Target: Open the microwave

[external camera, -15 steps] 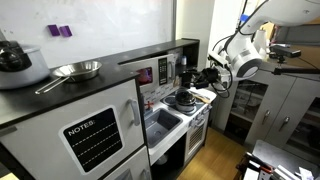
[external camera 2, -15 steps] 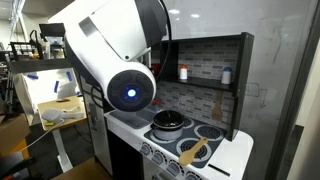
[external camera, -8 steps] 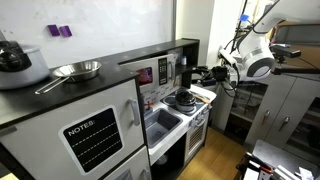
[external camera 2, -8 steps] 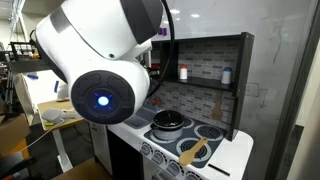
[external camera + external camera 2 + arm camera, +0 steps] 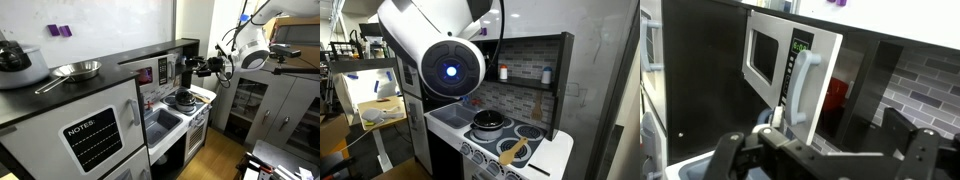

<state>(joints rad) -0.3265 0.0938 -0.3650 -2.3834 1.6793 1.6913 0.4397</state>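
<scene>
— Where is the microwave (image 5: pixel 780 62)?
— Set in the toy kitchen, between the dark counter (image 5: pixel 60 95) and the stove niche. In the wrist view its white-framed door stands swung out, with the dark inside showing behind it.
— And the gripper (image 5: pixel 820 150)?
— Just before the door, jaws spread wide, nothing between them.
— The surface?
— A steel pan (image 5: pixel 77 69) lies on the counter. A black pot (image 5: pixel 488 121) sits on the cooktop, below a grey brick backsplash (image 5: pixel 520 68).
— The room?
— White wall behind, a grey cabinet (image 5: pixel 262 108) to one side.
</scene>
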